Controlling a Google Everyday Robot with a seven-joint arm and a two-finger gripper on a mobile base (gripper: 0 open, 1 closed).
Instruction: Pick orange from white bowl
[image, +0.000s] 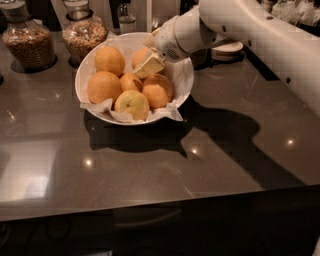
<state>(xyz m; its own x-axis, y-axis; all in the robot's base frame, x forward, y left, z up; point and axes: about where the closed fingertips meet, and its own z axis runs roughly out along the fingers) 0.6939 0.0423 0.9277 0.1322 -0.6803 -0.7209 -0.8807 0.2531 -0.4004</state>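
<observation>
The scene was dim and warm-toned, lit from above and behind. Small bright glints sat on the glossy dark counter, with a pale reflected patch at its left. The white bowl and the arm threw heavy shadows forward. The gripper, over the bowl's rear oranges, looked washed out. The jars behind were murky.

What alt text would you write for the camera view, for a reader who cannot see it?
A white robot arm reaches in from the picture's right, its gripper at the oranges in a paper-lined white bowl on a dark glossy counter. Two glass jars stand behind the bowl.
</observation>
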